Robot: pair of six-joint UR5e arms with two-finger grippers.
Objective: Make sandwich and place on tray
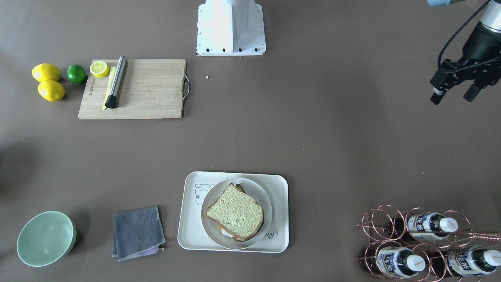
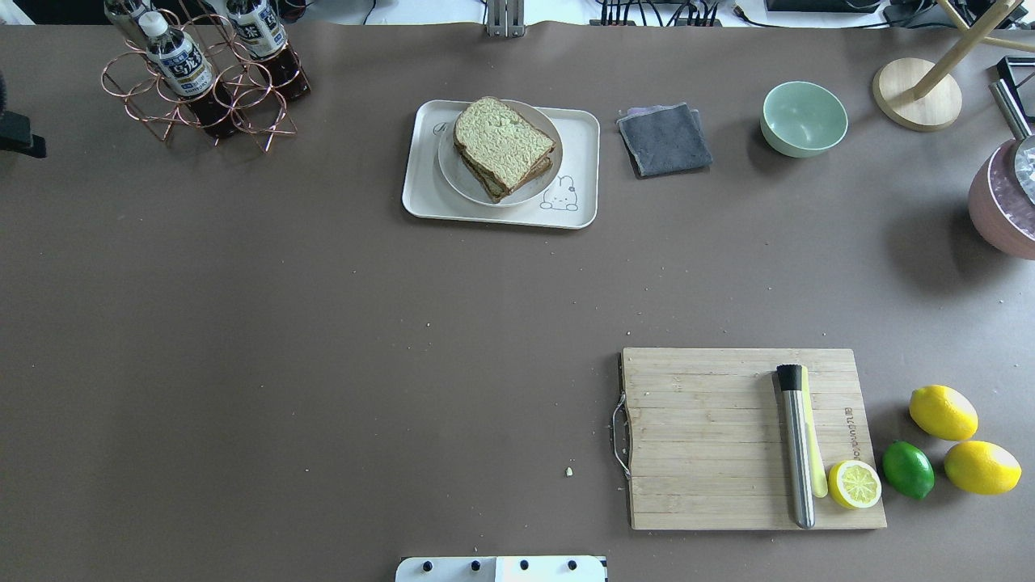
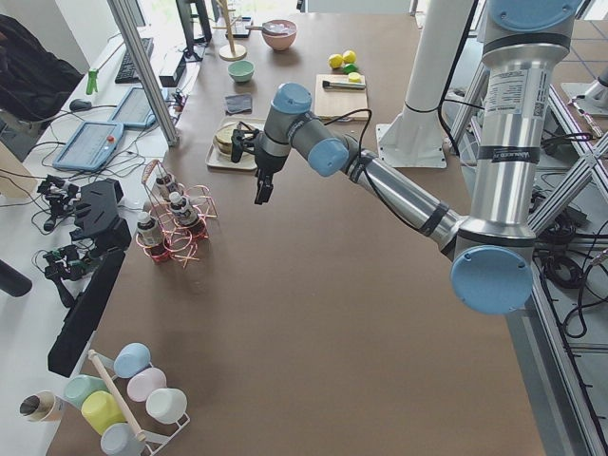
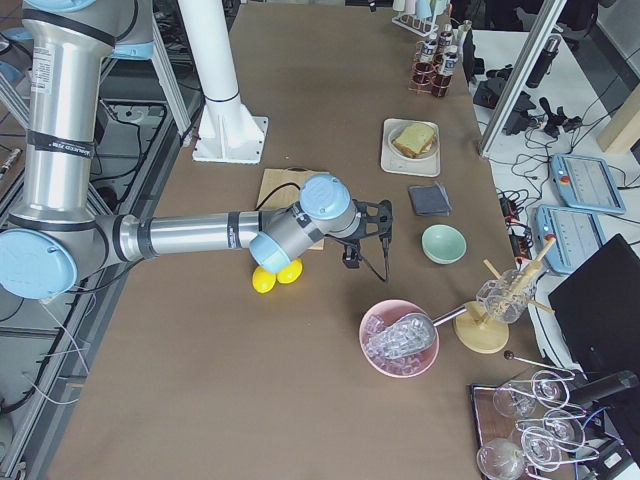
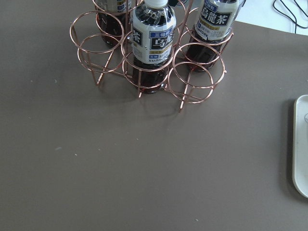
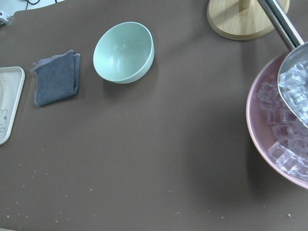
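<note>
The desk (image 1: 313, 137) wears a matt brown covering, smooth and speckled with crumbs. The flat cream-white rectangular tray (image 1: 188, 235) looks like smooth plastic with a soft sheen; the round white plate (image 1: 263, 196) on it is glossier. The sandwich (image 1: 235, 213) shows a rough, porous top slice with a dull brown crust. The wooden cutting board (image 1: 152, 90) has matt, striped grain and a metal wire handle — on it lies a brushed steel cylinder (image 1: 118, 78). The folded grey cloth (image 1: 137, 231) is napped and matt. The pale green bowl (image 1: 45, 239) is smooth, lightly glossy. The copper-coloured wire rack (image 1: 385, 225) gleams.
</note>
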